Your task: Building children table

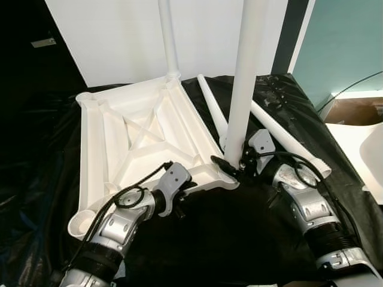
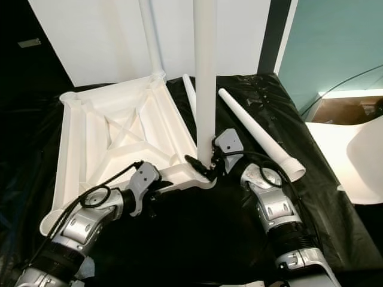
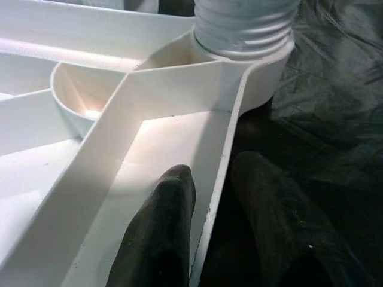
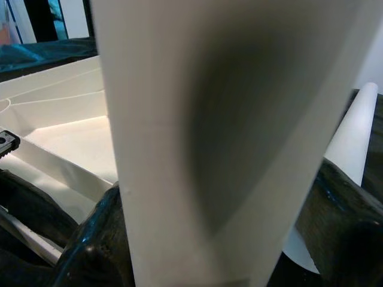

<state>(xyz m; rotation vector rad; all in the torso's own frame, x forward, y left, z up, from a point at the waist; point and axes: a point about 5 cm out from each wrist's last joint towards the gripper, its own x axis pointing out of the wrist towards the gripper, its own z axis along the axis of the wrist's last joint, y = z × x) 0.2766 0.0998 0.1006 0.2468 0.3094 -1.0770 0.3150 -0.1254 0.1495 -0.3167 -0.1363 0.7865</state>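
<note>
White tabletop [image 1: 137, 134]: lying upside down on black sheeting [image 1: 239, 233], ribbed underside facing up.

Upright leg [image 1: 169, 36]: standing in the far corner socket.

Second upright leg [image 1: 244, 78]: standing at the near right corner socket; threaded base showing in the left wrist view.

Loose legs [image 1: 287, 139], [image 1: 210, 103]: lying on the sheeting just beyond that corner.

Left gripper [image 1: 187, 190]: pinching the tabletop's near rim, one finger [image 3: 157, 239] sitting inside the wall, the other outside.

Right gripper [image 1: 234, 162]: clasping the second upright leg low down, fingers closing on both sides of it.
</note>
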